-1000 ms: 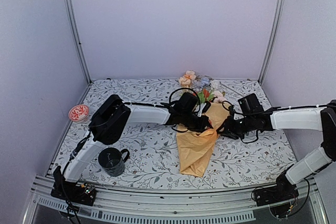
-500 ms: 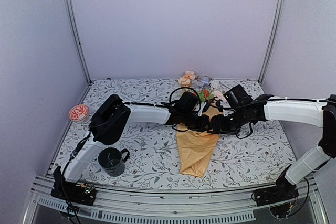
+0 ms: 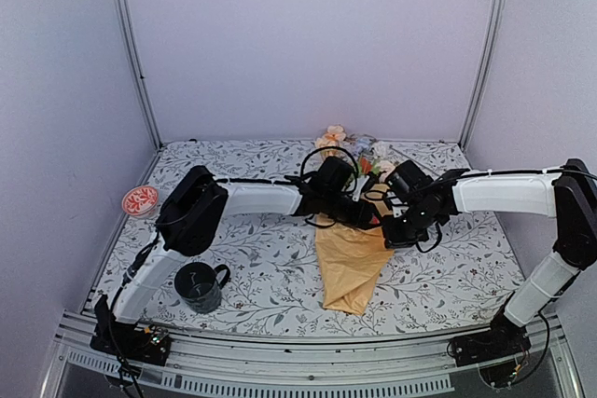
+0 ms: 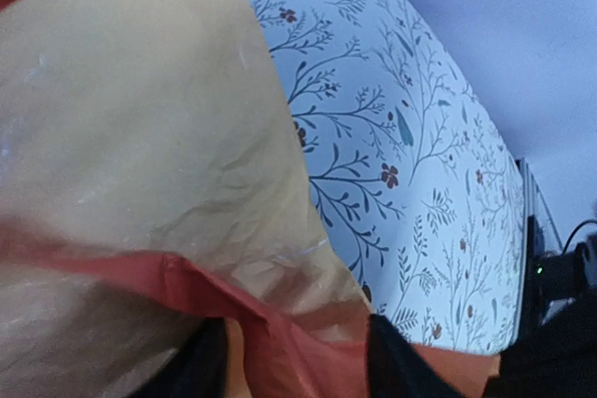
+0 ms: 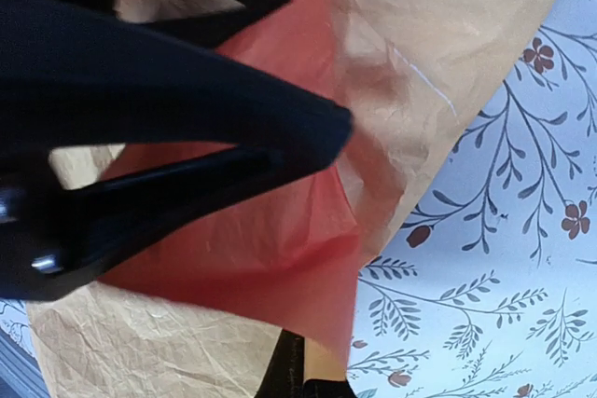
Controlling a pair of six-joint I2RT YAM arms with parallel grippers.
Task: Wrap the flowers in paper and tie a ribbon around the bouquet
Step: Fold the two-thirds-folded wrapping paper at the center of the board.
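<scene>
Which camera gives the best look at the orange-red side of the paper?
Right wrist: the paper shows a broad orange-red flap mid-frame, folded over its mustard side. Left wrist shows only a thin red strip along a fold. The top view shows the mustard cone, with hardly any red visible.

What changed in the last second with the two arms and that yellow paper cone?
The right hand turned at the upper edge of the mustard-yellow and orange-red wrapping paper and shut there. The left hand, shut before, now has its fingers apart at the paper's fold. The peach flower heads, dark mug and small red-patterned dish stayed put.
</scene>
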